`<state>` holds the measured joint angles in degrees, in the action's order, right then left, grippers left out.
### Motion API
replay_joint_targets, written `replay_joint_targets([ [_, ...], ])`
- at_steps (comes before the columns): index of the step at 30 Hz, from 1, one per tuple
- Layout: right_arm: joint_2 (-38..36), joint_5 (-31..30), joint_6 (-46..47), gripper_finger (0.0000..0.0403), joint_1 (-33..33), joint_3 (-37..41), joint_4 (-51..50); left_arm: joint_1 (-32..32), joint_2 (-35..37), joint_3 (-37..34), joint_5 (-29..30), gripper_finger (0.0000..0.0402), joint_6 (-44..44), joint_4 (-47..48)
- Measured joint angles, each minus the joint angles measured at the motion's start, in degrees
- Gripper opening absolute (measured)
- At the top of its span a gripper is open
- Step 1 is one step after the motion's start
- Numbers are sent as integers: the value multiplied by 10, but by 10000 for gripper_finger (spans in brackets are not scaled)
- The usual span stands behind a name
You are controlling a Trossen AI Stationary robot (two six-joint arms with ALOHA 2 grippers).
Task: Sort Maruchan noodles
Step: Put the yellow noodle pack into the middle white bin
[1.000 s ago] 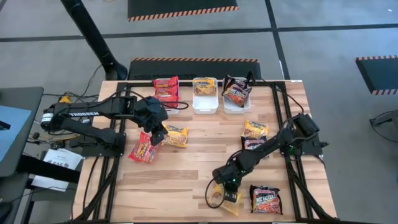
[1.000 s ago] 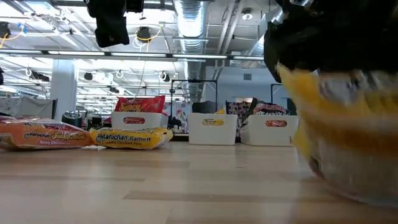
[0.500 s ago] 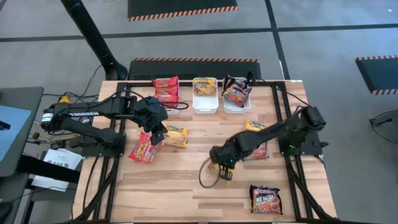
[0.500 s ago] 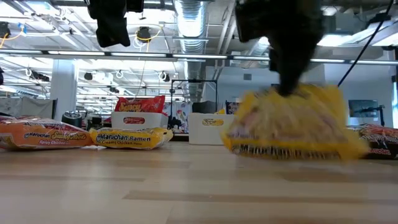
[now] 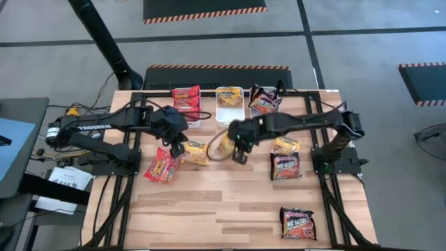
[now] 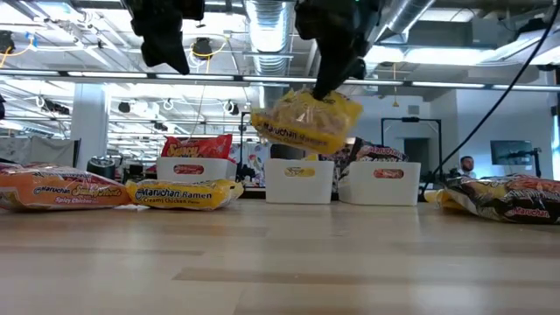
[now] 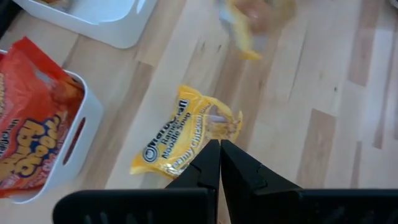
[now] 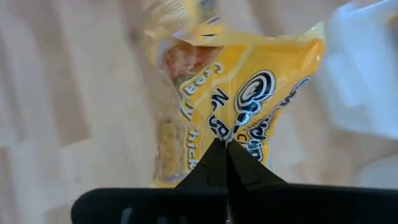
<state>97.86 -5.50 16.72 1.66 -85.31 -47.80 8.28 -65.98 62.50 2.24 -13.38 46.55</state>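
Observation:
My right gripper (image 5: 237,148) hovers mid-table near the far side, shut on a yellow Maruchan packet (image 5: 221,145), seen raised in the low view (image 6: 306,122) and in the right wrist view (image 8: 239,99). My left gripper (image 5: 178,148) is shut and held high (image 6: 175,59), touching nothing. It stands over a second yellow packet (image 7: 186,140) lying flat on the table, with a red-orange packet (image 5: 161,166) beside it. Three white trays sit at the far edge, holding red (image 5: 186,99), yellow (image 5: 229,97) and dark (image 5: 265,102) packets. My right gripper pinches the yellow packet between its two fingers at one edge (image 8: 225,135), coming from above. The packet is lifted clear of the table and hangs tilted below the fingers (image 6: 325,86).
On the right half of the table lie a yellow-orange packet (image 5: 286,144), a dark one (image 5: 284,166) and another dark one near the near edge (image 5: 297,223). Black frame rails (image 5: 315,125) run along the table's sides. Bare wood spans the middle and near-left area.
My right gripper has travelled from the near edge up and toward the far-left, carrying the yellow packet. The packet went from the tabletop to hanging clear in the air close to the middle tray. My left arm kept still.

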Motion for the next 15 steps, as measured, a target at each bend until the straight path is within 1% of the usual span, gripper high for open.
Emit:
replay_joint_targets([
  [6,0,-38,-76,3,69,-41,-12,15,0,0,0,0,7,0],
  [11,0,-83,-149,3,124,-61,-8,20,0,0,0,0,7,0],
  [15,0,-95,-216,3,168,-68,11,23,0,0,0,0,7,0],
])
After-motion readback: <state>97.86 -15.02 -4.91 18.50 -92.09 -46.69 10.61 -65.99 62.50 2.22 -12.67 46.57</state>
